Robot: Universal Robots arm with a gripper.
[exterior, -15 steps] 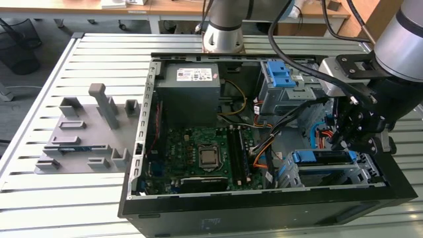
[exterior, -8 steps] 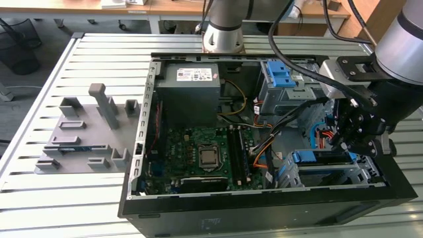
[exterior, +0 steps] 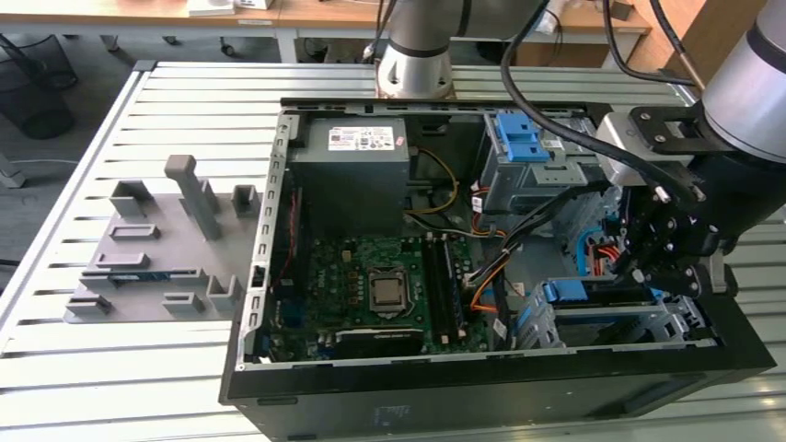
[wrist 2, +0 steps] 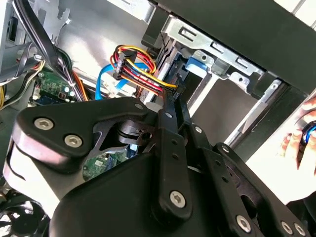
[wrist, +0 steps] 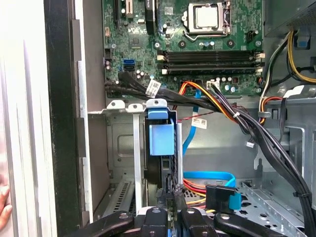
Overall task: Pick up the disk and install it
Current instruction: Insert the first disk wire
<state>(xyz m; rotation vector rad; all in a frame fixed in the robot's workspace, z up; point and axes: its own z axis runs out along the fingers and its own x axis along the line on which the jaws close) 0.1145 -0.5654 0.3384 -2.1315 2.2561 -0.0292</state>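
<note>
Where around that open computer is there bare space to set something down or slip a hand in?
Bare slatted table lies in front of the grey fixture, at the exterior view's left of the computer case. Inside it is crowded: motherboard, power supply, cable bundle, and the robot's hand at the drive cage holding the disk.

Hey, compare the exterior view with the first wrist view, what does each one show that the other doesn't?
Exterior view alone: the grey power-supply box, the grey slotted holder on the slatted table, and the arm's column. First wrist view alone: the disk's blue carrier tab standing edge-on in the drive cage, just beyond the pincer. Both share the motherboard and its processor socket.
</note>
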